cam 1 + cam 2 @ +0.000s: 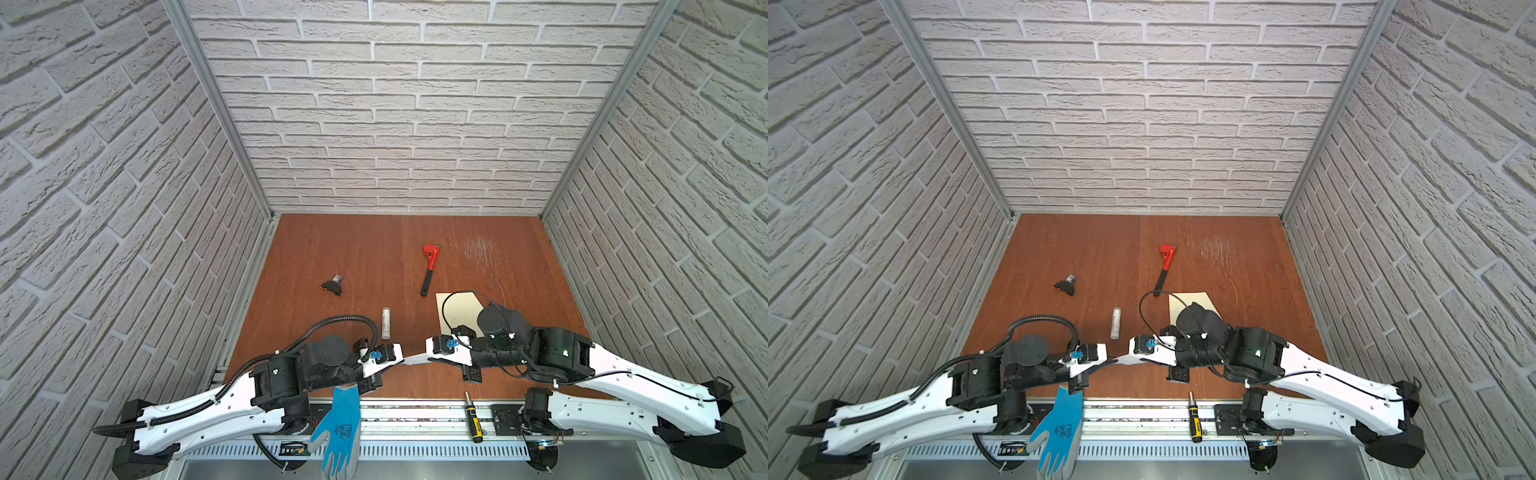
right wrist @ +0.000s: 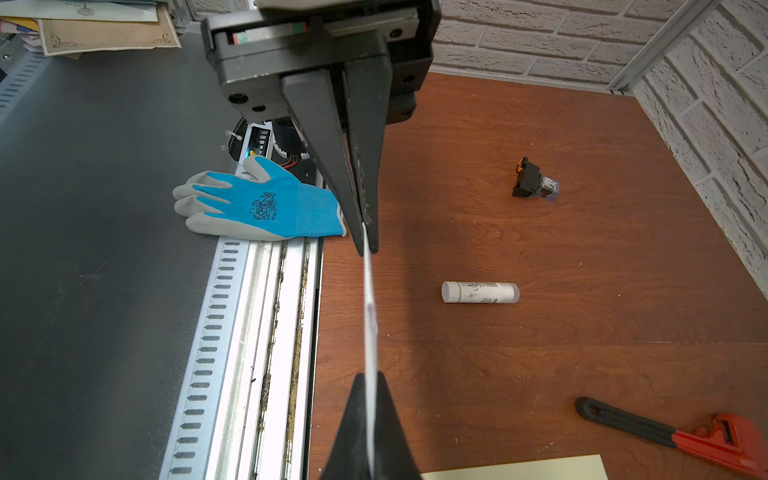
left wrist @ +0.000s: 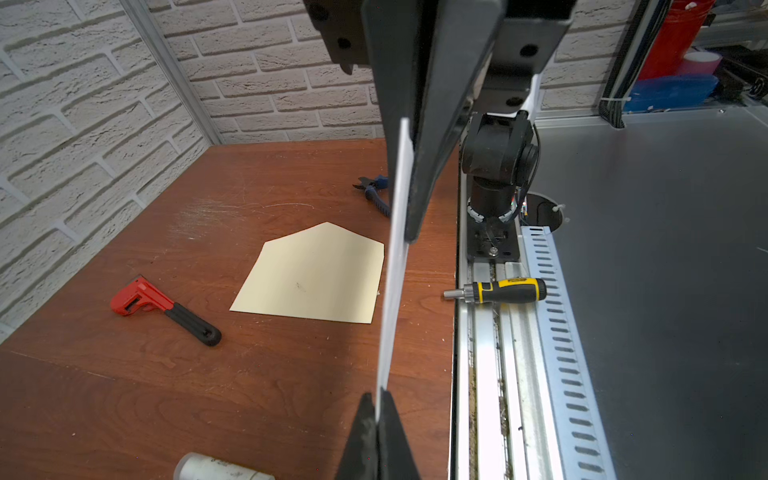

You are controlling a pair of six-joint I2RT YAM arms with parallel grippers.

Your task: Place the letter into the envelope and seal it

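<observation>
The letter (image 1: pixel 415 359) hangs above the table's front edge as a thin white sheet seen edge-on (image 3: pixel 395 257), stretched between my two grippers. The left gripper (image 1: pixel 400 360) is shut on one end of it (image 3: pixel 379 401). The right gripper (image 1: pixel 430 355) is shut on the other end (image 2: pixel 368 380), and the letter (image 2: pixel 370 311) runs from it towards the left gripper's fingers (image 2: pixel 332 166). In both top views the cream envelope (image 1: pixel 457 306) (image 1: pixel 1196 300) lies flat on the table behind the right arm, partly hidden by it. The left wrist view shows its pointed flap open (image 3: pixel 316 278).
A white glue stick (image 1: pixel 385 323) lies just behind the grippers. Farther back are a red wrench (image 1: pixel 429 268) and a small black part (image 1: pixel 332 285). A blue glove (image 1: pixel 338 428) and a yellow-black screwdriver (image 1: pixel 473 417) lie on the front rail. Blue pliers (image 3: pixel 374 191) lie near the right arm's base.
</observation>
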